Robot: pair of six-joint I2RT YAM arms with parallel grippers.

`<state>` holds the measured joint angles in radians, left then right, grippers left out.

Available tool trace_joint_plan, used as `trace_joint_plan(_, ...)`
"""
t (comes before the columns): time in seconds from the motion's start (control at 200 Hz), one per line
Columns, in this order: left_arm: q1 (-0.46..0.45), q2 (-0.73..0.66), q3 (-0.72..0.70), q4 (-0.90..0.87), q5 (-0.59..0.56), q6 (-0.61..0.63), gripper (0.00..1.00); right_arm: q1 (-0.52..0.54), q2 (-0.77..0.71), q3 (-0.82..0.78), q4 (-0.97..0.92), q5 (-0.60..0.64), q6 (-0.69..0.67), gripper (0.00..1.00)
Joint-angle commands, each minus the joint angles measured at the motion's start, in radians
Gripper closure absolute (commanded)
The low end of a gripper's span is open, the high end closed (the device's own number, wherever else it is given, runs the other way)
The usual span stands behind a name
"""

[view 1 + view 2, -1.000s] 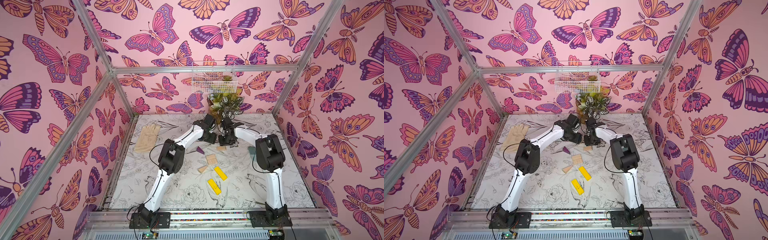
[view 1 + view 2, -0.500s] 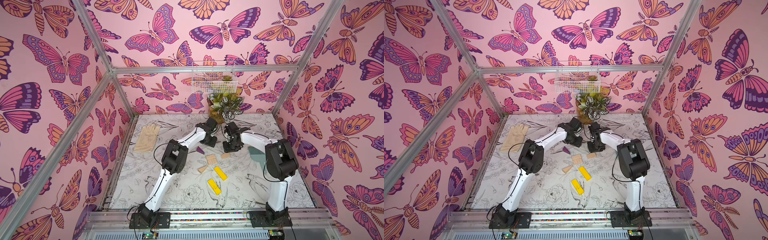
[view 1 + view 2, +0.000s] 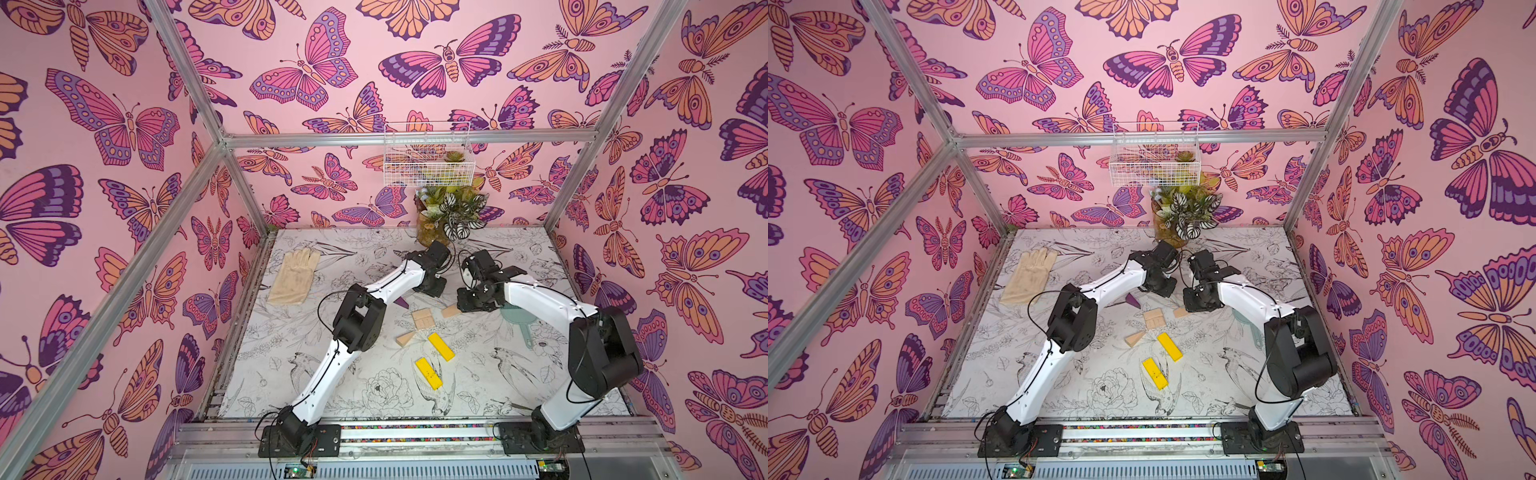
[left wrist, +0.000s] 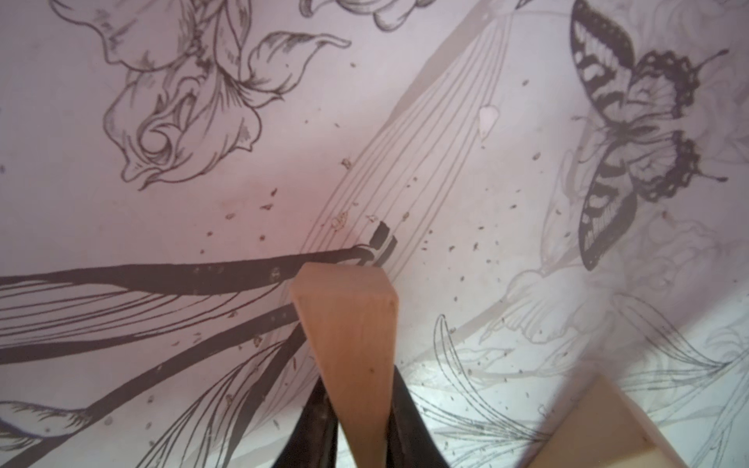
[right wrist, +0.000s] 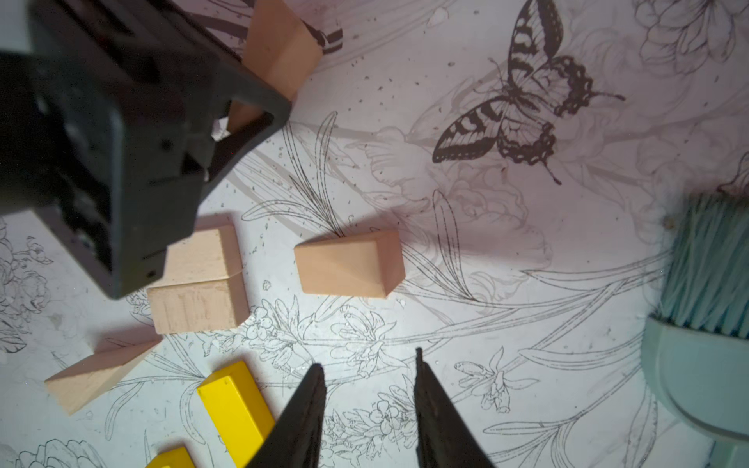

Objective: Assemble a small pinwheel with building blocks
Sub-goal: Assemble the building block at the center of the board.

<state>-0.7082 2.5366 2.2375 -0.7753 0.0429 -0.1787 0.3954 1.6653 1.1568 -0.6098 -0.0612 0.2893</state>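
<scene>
- The left tool (image 4: 358,409) was closed on a beige wedge (image 4: 346,324). It gripped only the narrow end, and the jaws pressed on the two sloped faces.
- The long axis of the wedge ran in line with the jaws, and the thick end pointed away from the tool. I could not tell if it was lifted off the counter (image 4: 162,223).
- The right tool (image 5: 368,358) stood partly open and empty, with a loose wedge (image 5: 348,263) just ahead of it.
- The hub (image 3: 423,320), two beige blocks side by side, lay between the tools and the yellow bars (image 3: 441,346). Only the tip of one wedge touched it, so I judged the pinwheel hardly begun.
- The sloped faces could let the wedge slide forward out of the grip, or twist in it.
- The tools were near each other, so placing the wedge could knock the hub blocks apart.
</scene>
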Motion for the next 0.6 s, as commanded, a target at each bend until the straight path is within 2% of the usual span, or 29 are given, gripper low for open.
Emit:
trace_joint_plan(0.0,-0.004,-0.007,-0.055,-0.027,-0.027,-0.028,0.82,0.007,-0.023,-0.024,0.011,0.003,0.023,0.60)
trace_joint_plan(0.285,-0.014,-0.070,-0.158,-0.022,-0.043,-0.062,0.90,0.007,-0.033,-0.044,0.020,-0.001,0.030,0.60)
trace_joint_plan(0.591,-0.033,-0.122,-0.247,0.014,-0.037,-0.091,0.91,0.007,-0.038,-0.061,0.030,-0.005,0.039,0.61)
